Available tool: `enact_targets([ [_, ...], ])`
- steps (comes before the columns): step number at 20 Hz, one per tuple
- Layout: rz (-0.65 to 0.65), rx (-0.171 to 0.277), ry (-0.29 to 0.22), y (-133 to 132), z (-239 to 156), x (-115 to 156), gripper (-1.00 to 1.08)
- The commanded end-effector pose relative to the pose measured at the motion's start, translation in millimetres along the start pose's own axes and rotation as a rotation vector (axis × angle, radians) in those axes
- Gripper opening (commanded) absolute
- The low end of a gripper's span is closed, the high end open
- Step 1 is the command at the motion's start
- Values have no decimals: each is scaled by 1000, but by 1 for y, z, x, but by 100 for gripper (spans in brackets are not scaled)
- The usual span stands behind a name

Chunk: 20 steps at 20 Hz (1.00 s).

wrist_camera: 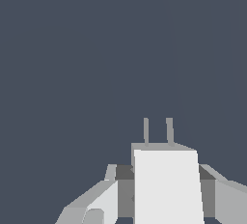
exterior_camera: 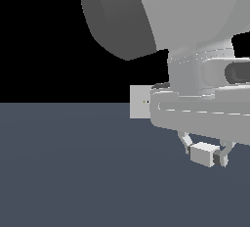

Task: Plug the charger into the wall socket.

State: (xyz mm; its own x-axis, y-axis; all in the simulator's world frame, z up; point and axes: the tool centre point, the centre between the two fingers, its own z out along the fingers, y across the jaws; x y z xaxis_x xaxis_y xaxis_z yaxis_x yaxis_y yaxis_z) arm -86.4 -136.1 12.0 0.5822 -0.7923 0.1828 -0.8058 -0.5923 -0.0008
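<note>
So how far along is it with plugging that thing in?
Done: the hand has picked up the charger; in the wrist view the block sits between the fingers with its two prongs sticking out ahead. In hand: carrying it, held above the floor. Left: the socket stands further back, partly hidden behind the arm, and the prongs aren't in it yet.

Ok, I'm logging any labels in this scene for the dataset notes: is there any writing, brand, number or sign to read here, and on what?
None: no readable text in either view.
The charger, held in the gripper, is plain whitish with two bare prongs.
The wall socket shows only tiny dark dots at its centre, no lettering.
The arm and the floor carry no markings.
</note>
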Motion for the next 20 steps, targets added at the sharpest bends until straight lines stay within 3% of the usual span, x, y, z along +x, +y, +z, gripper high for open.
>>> enact_targets([
  [1,0,0,0,0,0,0,-100],
  [11,-24,4,1,-4,-2,2,-100],
  [20,-182,33,3,-28,-19,12,-100],
])
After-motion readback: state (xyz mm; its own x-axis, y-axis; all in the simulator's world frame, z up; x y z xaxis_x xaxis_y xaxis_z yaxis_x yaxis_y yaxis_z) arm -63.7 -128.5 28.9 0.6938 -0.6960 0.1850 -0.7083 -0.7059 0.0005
